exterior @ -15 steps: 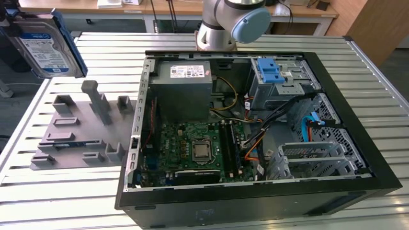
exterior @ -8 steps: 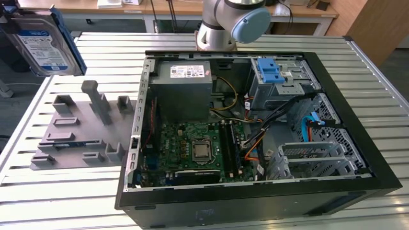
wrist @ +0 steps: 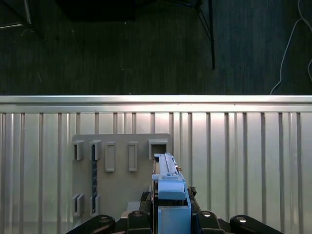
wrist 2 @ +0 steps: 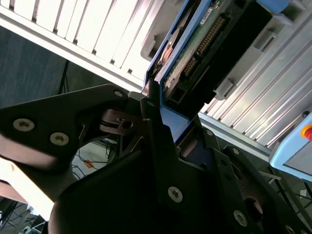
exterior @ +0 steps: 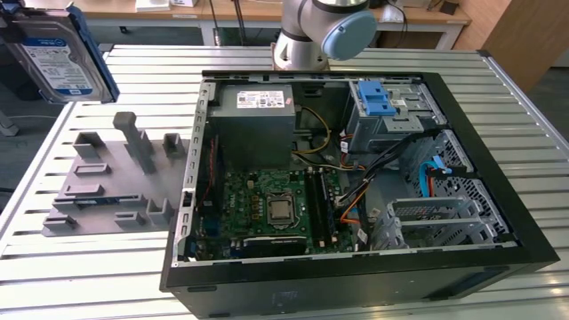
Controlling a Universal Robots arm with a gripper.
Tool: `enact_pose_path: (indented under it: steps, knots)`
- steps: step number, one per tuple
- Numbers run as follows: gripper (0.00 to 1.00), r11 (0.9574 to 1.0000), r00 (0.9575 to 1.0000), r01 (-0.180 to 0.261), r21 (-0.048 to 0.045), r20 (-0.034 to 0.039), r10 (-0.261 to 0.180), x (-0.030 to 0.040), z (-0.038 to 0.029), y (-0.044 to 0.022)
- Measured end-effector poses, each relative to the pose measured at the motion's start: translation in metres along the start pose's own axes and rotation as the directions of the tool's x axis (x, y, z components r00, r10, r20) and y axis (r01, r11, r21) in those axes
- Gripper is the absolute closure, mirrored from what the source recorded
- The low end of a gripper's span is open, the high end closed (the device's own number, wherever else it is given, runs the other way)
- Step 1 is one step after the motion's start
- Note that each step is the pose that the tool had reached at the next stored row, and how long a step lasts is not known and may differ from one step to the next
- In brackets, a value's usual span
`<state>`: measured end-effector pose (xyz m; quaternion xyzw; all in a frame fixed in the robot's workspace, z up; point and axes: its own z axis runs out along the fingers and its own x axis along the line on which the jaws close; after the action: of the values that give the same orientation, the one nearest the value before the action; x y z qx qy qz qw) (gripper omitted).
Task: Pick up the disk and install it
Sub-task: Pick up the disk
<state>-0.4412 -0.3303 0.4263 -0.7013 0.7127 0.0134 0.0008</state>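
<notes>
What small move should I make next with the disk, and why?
Probably carry the disk sideways toward the exterior view's right, without lowering it. The pincer is shut on its blue carrier, and it hangs above the grey fixture board, clear of the slots. The open computer case, with its drive cage, lies to that side.

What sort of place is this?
Likely a robotics lab or workshop: an open computer case on a slatted metal table, a grey fixture board, and the gripper holding the disk.
</notes>
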Motion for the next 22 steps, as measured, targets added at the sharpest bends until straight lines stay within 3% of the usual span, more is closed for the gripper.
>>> enact_pose_path:
  steps: [22]
  knots:
    - [0.64,1.0000,1.0000,0.000,0.0001,0.0000,0.000,-0.0010,-0.0206,0.0004]
